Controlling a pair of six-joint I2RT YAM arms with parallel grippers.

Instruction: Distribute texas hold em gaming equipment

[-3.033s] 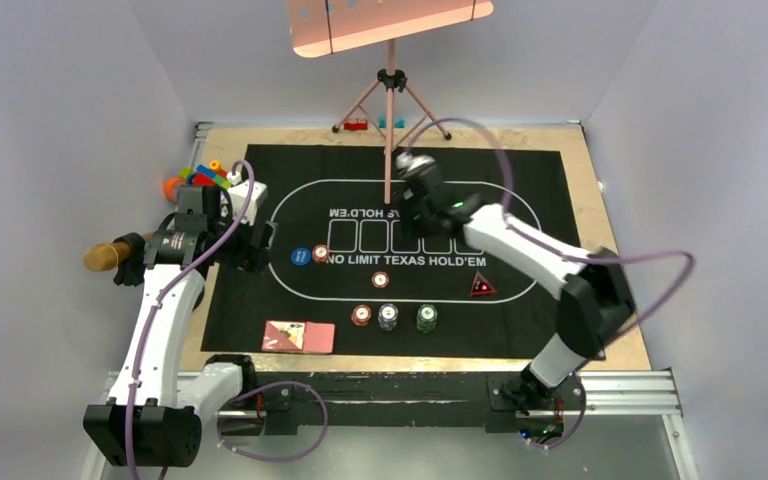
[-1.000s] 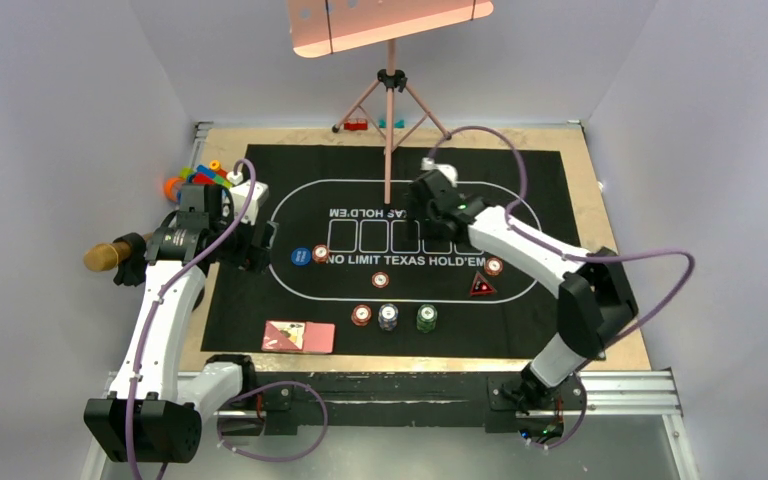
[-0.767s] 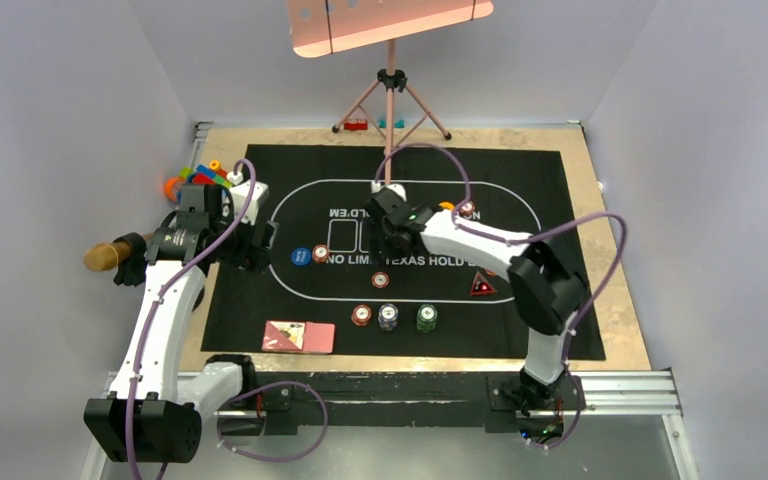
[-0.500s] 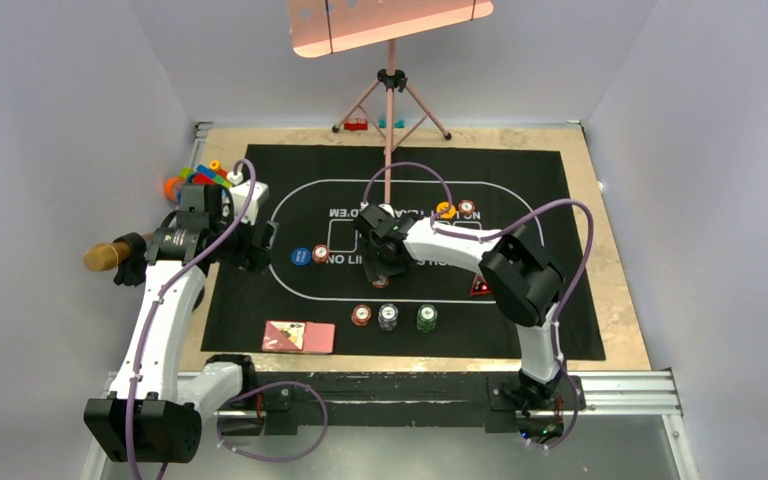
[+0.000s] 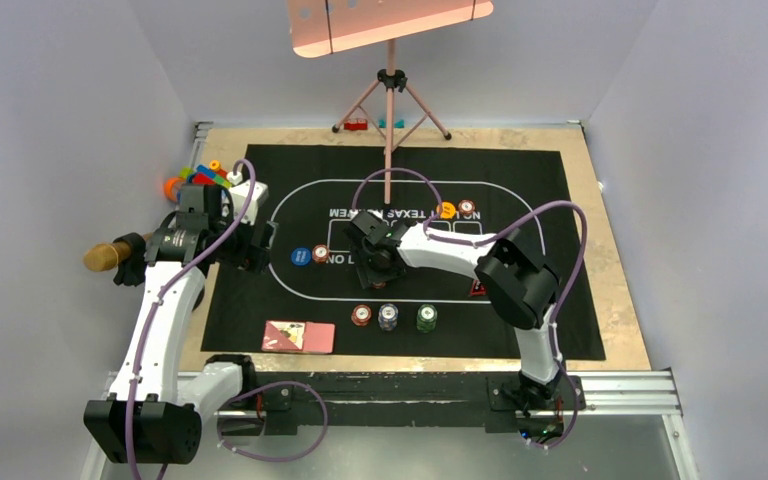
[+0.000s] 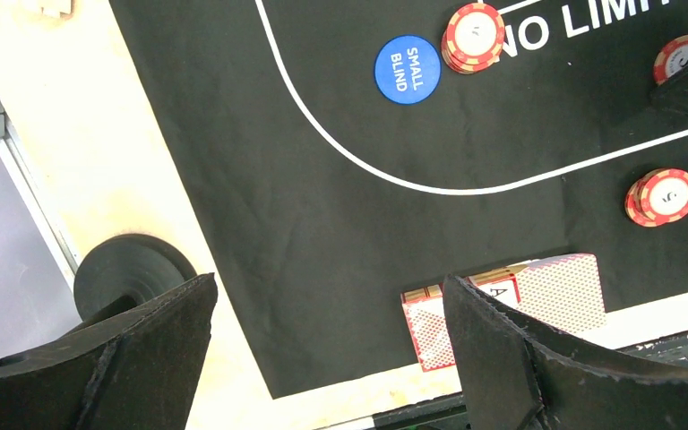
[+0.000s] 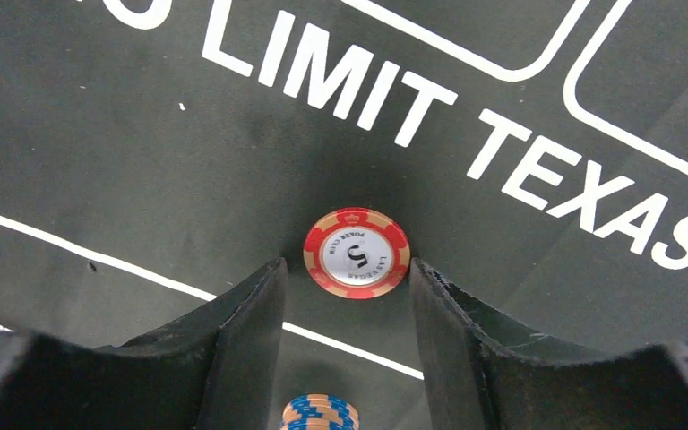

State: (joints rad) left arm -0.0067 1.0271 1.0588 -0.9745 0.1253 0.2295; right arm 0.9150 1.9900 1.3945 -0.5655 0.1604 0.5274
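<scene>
The red 5 chip lies flat mid-mat, just near of the "NO LIMIT TEXAS" print. The right claw, over the mat's far middle 1 s ago, has swung in and dropped over it, narrowing from wide to part-spread w/ 1 finger each side, not clearly pinching yet. The far side now shows an orange button + far red chip, so this chip is prob the next pickup. The left claw is unchanged: spread wide, empty, over the mat's left edge nr the blue button.

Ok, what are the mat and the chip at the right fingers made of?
Mat: likely black fabric or felt, matte, faintly creased, white print. Chip: probably hard plastic or clay composite; striped rim, slightly glossy printed centre.
</scene>
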